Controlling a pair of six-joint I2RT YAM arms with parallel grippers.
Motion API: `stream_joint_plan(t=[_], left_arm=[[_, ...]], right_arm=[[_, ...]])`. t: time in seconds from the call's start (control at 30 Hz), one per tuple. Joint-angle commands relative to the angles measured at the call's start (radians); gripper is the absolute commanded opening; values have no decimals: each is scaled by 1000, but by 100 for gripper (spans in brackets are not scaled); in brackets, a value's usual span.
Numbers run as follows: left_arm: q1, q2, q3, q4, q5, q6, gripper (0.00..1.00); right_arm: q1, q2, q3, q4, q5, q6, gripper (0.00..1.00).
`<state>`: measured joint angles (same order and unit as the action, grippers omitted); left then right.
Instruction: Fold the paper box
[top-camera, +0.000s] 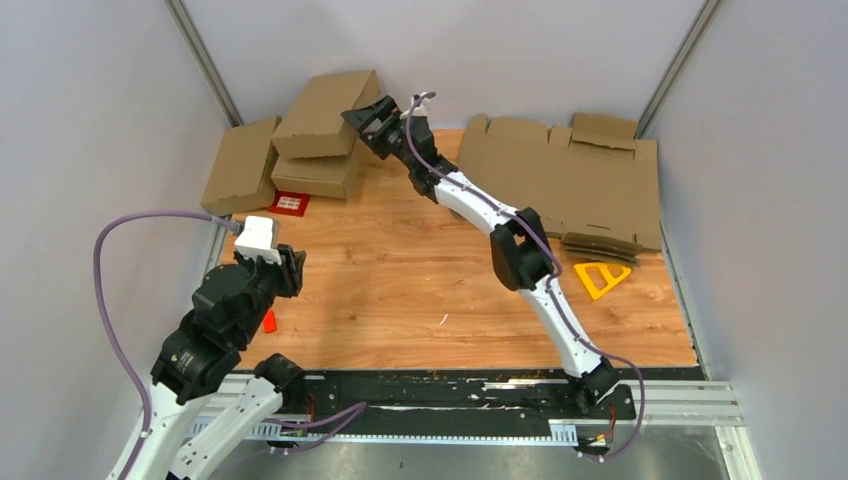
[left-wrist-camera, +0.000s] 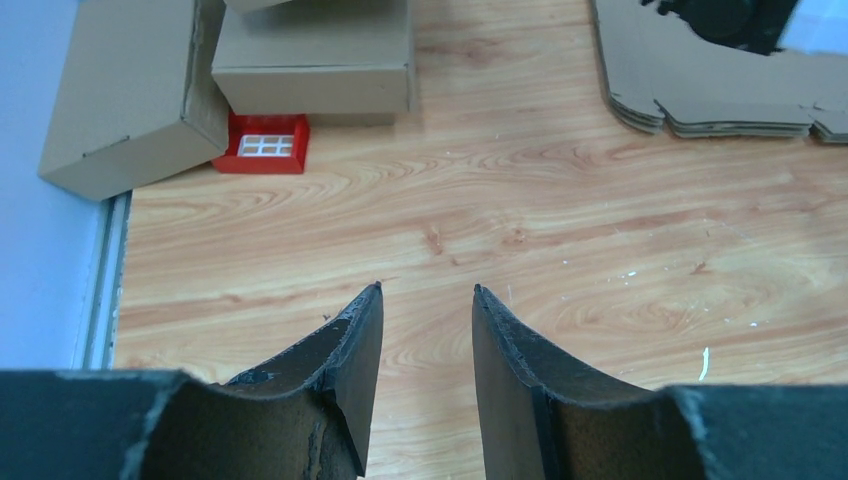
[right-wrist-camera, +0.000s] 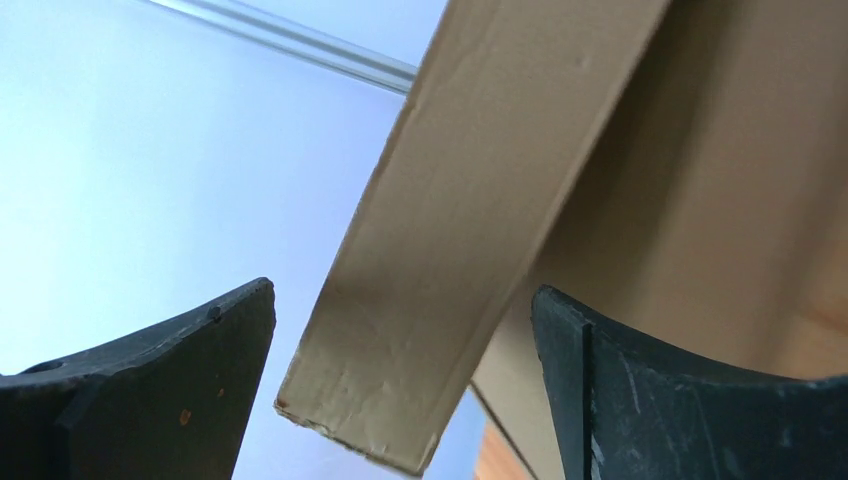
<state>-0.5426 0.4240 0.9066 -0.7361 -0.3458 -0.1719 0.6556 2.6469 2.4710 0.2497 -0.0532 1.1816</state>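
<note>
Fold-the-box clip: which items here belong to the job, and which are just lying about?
Job: top plain brown cardboard box, its corner between the fingers of the open right gripper.
Lying about: two other brown cardboard boxes, stack of flat notched cardboard sheets, small red block with a white window grid, yellow triangular frame.

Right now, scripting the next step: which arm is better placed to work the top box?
Right: the right gripper is open around a corner of the paper box; the left gripper hangs open over the wooden table, far from it.

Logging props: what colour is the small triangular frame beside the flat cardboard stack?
The triangular frame is yellow; top external view shows it best.
</note>
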Motion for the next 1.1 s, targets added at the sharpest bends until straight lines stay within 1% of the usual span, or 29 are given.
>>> stream_joint_plan(t=[0.0,0.1,0.27,0.33,0.43,0.47,0.57,0.63,0.67,0.73,0.77,0.83,0.87,0.9,0.97,1.07], left_arm=[[3,23,6,37,0,6,46],[3,38,15,31,5,-2,46],[3,64,2,50,46,-35,47],[3,70,-9,71,68,-54,47],[2,82,-29,100,100,-78,47],[3,87,-35,109,106,-86,47],[3,100,-52,124,120,-98,48],[3,109,-60,129,122,-100,48],[3,111,-64,132,121,-101,48],[3,111,-71,136,118,-98,49],[3,111,-73,135,116,-95,49],[3,109,-74,131,117,-88,50],[3,106,-72,126,119,-86,50],[3,103,-72,121,117,-84,50],[3,94,-74,113,112,-82,51],[3,72,-83,108,111,-70,51]], right_arm=[[-13,-293,-333,23,113,-106,100],[-35,-453,-523,17,105,-196,100],[-62,-674,-755,-21,69,-348,99],[-73,-740,-836,-38,69,-377,94],[-89,-774,-904,-59,94,-397,78],[-91,-771,-903,-81,114,-409,77],[-89,-727,-866,-112,146,-414,75],[-88,-680,-828,-112,156,-396,62],[-86,-652,-805,-110,162,-384,58],[-82,-588,-754,-96,177,-373,44],[-79,-550,-722,-89,189,-366,35],[-72,-473,-658,-71,206,-345,12],[-69,-430,-623,-57,216,-330,3],[-65,-387,-587,-44,225,-318,0],[-52,-288,-485,-16,235,-312,0],[-30,-99,-252,18,208,-321,0]])
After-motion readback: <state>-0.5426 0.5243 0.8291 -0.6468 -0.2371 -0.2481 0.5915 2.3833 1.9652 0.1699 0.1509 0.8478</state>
